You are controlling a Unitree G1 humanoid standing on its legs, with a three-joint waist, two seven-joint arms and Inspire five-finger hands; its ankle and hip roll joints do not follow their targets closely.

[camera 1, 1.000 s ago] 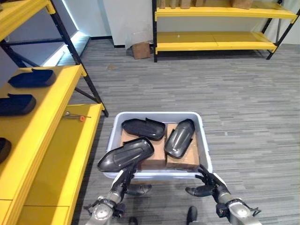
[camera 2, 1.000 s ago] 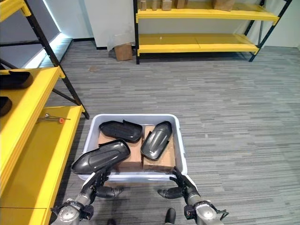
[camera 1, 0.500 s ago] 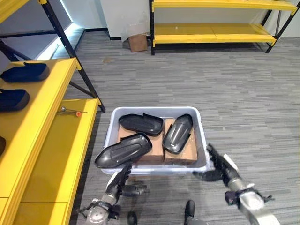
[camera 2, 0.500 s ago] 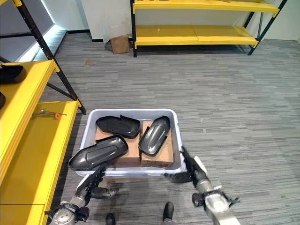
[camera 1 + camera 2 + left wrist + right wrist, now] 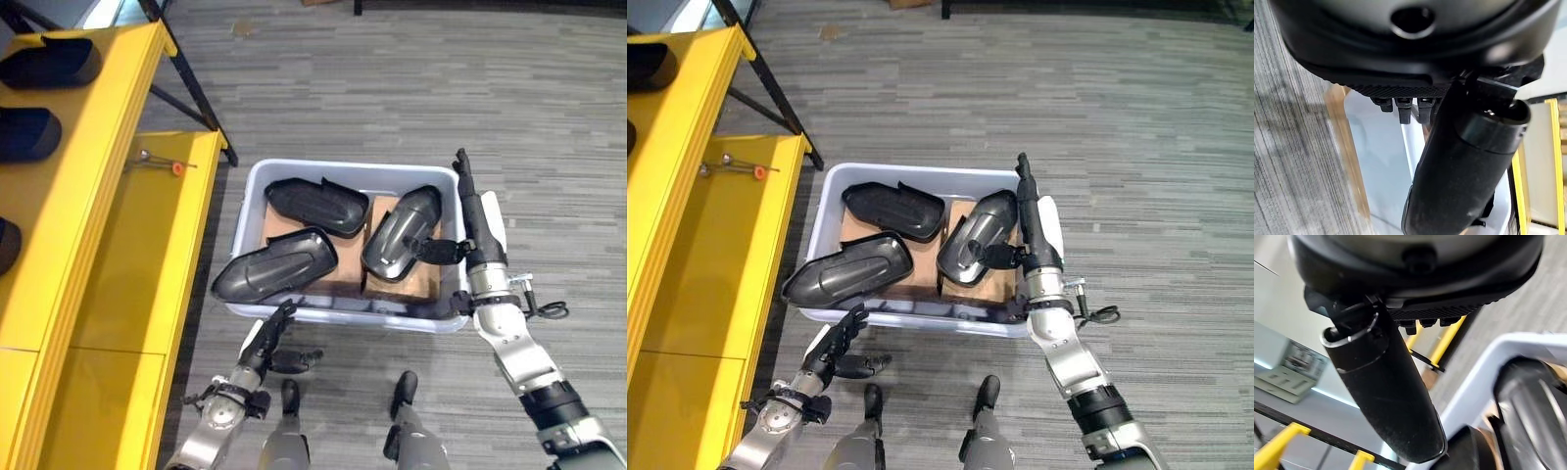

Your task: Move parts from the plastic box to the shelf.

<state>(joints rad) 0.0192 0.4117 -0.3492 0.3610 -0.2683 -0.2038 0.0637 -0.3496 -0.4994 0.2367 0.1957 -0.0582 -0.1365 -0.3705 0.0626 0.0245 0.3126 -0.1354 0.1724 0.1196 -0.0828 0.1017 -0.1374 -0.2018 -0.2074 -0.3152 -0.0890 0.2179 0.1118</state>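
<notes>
- Three glossy black parts [image 5: 279, 264] lie on cardboard in the pale plastic box [image 5: 251, 191], mid-frame.
- Right hand [image 5: 468, 211] at the box's right edge, fingers straight.
- Left hand [image 5: 266, 343] below the box, fingers spread, empty.

Bright even light, soft shadows (wrist cams blurry)

looks like a storeroom or small warehouse: big yellow metal shelf w/ black legs [image 5: 108, 245] on the left, grey striped carpet floor [image 5: 392, 88], black curved plastic parts [image 5: 29, 132] lying on the shelf, & more in a pale grey plastic box [image 5: 250, 191] on the floor.
</notes>
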